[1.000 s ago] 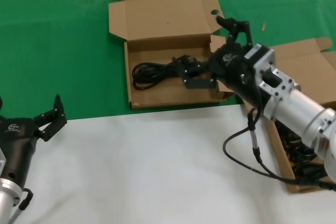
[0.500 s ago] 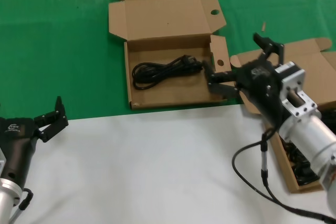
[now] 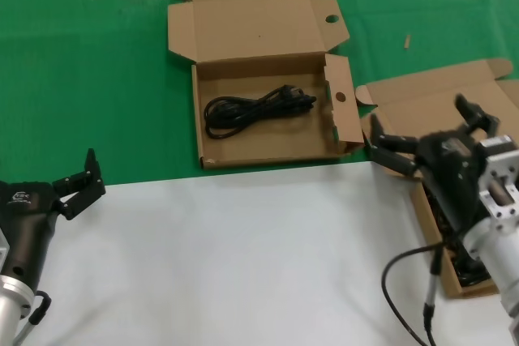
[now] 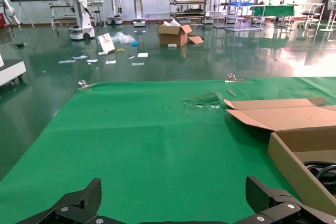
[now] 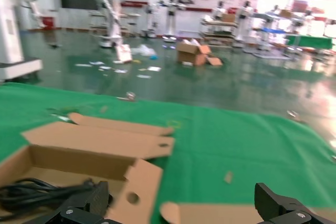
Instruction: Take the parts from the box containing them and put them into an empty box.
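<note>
The hole-punched box (image 3: 268, 151) lies open at the centre with one black cord (image 3: 255, 109) coiled inside. The plain-flapped box (image 3: 430, 103) lies at the right. Its cords (image 3: 464, 268) are mostly hidden behind my right arm. My right gripper (image 3: 420, 123) is open and empty above the far left part of the plain box. In the right wrist view the right gripper (image 5: 184, 203) is wide open, with the punched flap (image 5: 134, 192) and the cord (image 5: 31, 190) ahead. My left gripper (image 3: 79, 180) is open and idle at the near left, and its wrist view (image 4: 173, 198) shows it empty.
Green cloth (image 3: 89, 79) covers the far half of the table, white cloth (image 3: 227, 257) the near half. The punched box's lid (image 3: 251, 26) stands open toward the back. A black cable (image 3: 405, 281) hangs from my right arm.
My right gripper has drawn back from over the hole-punched box to the right, to the plain box, open and empty. The cord stays in the hole-punched box. The left arm has not moved.
</note>
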